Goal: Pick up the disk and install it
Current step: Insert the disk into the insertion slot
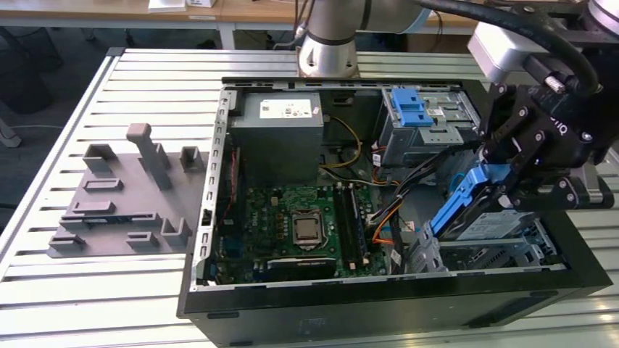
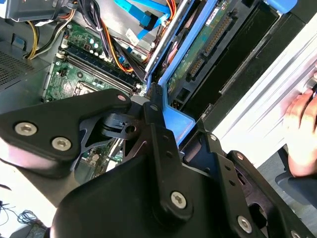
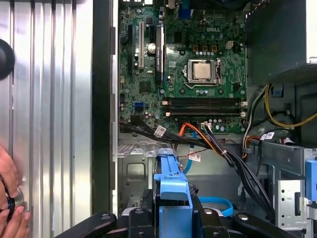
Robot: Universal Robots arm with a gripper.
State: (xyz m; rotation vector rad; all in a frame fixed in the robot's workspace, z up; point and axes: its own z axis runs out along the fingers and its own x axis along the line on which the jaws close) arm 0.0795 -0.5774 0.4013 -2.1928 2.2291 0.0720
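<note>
The disk [image 1: 453,210] hangs tilted, one edge down, over the drive cage [image 1: 503,243] at the front corner of the open computer case, on the exterior view's right. My gripper [image 1: 498,190] is shut on it from above, its black fingers [image 3: 207,218] clamping the blue side rail [image 3: 171,181]. In the second wrist view the disk's green circuit-board underside [image 2: 195,54] and its connector show beyond the fingers [image 2: 153,106]. The lower end of the disk sits at the cage's opening; whether it touches the cage I cannot tell.
Inside the case lie the motherboard [image 1: 300,225], a grey metal box [image 1: 280,130], a blue latch [image 1: 411,109] and orange and black cables [image 3: 213,141] near the cage. A grey fixture [image 1: 126,196] stands on the slatted table. A person's hand [image 3: 7,198] rests beside the case.
</note>
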